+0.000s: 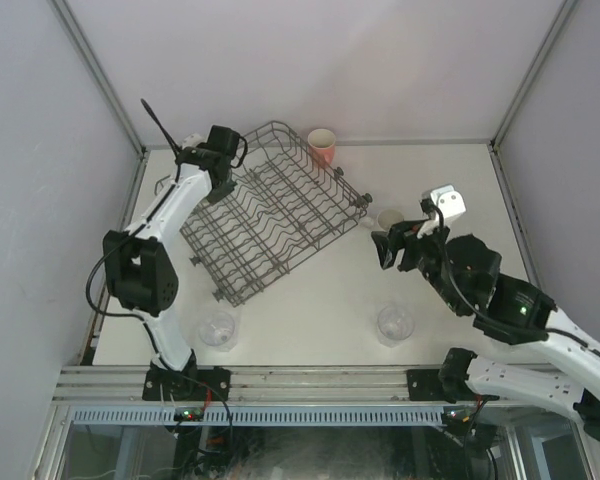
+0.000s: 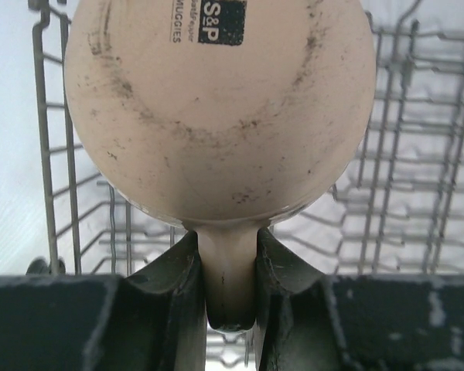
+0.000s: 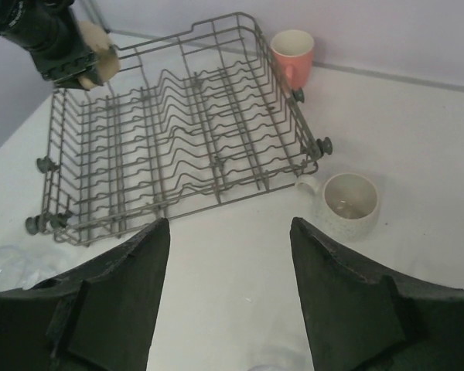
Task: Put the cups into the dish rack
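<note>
Left hand (image 2: 229, 267) pinches tan mug (image 2: 216, 116) handle

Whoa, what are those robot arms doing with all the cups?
They are loading cups into the dish rack. The left arm's fingers are pinched on the handle of a tan mug, holding it over one end of the rack. The right arm's fingers are open and empty, facing a white mug on the table beside the rack. A pink cup stands behind the rack, and two clear glasses wait near the arms. No cup sits in the rack yet.
</note>
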{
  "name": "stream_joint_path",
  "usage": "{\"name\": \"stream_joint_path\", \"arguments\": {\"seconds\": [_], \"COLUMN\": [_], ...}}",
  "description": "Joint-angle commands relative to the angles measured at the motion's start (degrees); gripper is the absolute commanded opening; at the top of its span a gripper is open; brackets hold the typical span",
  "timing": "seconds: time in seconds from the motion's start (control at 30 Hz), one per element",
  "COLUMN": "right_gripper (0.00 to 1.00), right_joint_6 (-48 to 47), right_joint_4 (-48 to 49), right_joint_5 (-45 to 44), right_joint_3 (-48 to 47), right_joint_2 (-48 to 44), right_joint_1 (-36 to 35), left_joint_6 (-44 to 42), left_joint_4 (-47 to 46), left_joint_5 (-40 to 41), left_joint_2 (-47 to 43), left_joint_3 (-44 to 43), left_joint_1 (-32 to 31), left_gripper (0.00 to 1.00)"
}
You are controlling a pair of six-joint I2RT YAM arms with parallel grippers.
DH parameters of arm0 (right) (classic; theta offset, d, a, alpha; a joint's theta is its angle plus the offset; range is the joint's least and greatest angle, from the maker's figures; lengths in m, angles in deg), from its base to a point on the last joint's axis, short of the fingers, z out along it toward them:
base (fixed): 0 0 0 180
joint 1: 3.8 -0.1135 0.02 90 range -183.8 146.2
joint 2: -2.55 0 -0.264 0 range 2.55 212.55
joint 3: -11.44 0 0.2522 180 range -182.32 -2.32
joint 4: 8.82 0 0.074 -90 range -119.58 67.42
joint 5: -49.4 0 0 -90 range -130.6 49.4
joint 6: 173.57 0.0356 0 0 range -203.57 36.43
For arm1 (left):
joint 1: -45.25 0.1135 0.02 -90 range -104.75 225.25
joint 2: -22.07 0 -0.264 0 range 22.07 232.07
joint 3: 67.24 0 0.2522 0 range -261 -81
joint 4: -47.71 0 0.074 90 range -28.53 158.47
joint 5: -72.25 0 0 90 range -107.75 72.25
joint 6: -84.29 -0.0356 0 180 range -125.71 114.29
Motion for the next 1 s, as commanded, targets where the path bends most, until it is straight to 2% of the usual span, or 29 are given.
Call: {"name": "stream_joint_path", "arguments": {"seconds": [0.0,0.13,0.27,0.6,0.77,0.97], "right_gripper": [0.64,0.63,0.63,0.62,0.62,0.62], "right_joint_6": [0.76,2.81,2.87,2.95,3.3,3.54], "right_joint_4": [0.72,1.06,1.91,3.02,3.31,3.09], "right_joint_5": [10.85,20.33,23.98,28.41,29.71,30.06], "right_joint_3": [-2.63,-2.68,-2.56,-1.85,-0.97,-0.89], "right_joint_2": [2.68,5.06,7.23,9.64,9.94,10.24], "right_joint_1": [9.41,18.4,22.28,27.0,27.96,28.28], "left_joint_6": [-3.38,-5.97,-6.4,-4.0,-3.43,-2.52], "left_joint_4": [-10.08,-11.73,-12.16,-12.74,-16.73,-17.0], "left_joint_5": [4.75,2.43,3.35,6.34,4.71,4.63], "left_joint_2": [2.71,7.45,9.43,10.92,10.86,11.83], "left_joint_3": [-5.78,-8.1,-7.06,-2.24,2.84,3.41], "left_joint_1": [3.06,4.6,4.6,4.76,4.79,4.74], "left_gripper": [0.0,0.0,0.0,0.0,0.0,0.0]}}
